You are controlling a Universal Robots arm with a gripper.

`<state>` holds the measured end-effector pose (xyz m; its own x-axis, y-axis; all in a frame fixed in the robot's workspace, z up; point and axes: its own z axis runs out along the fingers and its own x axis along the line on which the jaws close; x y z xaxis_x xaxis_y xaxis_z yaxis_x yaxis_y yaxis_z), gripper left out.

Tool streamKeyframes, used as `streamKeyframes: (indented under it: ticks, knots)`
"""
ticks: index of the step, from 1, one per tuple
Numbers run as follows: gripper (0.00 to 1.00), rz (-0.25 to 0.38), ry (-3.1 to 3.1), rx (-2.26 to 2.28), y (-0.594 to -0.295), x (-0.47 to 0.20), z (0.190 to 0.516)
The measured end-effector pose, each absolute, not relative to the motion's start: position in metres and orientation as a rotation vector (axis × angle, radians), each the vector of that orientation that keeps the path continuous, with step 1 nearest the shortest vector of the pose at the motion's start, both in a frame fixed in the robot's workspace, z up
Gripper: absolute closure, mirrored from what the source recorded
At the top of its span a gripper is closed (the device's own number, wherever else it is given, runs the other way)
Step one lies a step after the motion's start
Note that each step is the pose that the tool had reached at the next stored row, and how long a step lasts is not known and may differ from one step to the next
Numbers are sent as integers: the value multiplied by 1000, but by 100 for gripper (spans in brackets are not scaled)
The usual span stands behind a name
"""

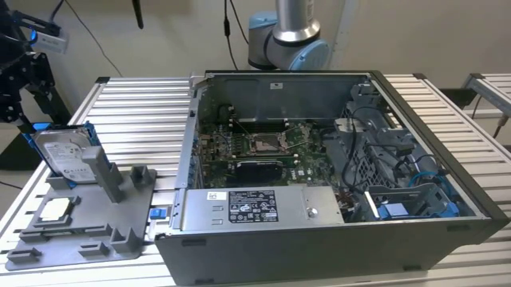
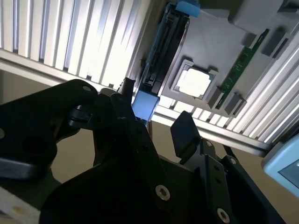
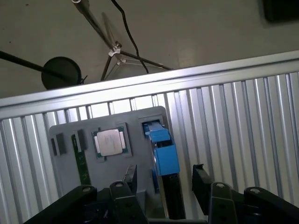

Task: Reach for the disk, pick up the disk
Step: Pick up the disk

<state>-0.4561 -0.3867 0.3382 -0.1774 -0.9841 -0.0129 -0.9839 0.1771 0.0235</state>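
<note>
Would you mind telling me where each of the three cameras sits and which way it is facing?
Exterior view: off the arm, looking down across the table at the open computer case and the grey holder with the disk; the arm's joint shows behind the case.
First wrist view: on the arm, looking down on the disk; the open gripper frames it.
Second wrist view: on the arm, looking slantwise past the gripper at the disk.
Both wrist views share the disk, the chip and the holder.

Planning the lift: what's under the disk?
The disk stands on edge in the grey holder, which lies on the slatted table. The slot floor beneath it is covered.
</note>
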Motion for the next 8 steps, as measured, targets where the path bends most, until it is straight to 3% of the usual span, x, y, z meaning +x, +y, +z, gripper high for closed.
streamKeyframes:
  ticks: [8]
  knots:
    - [0,-42,-2406,2012,-387,-456,333]
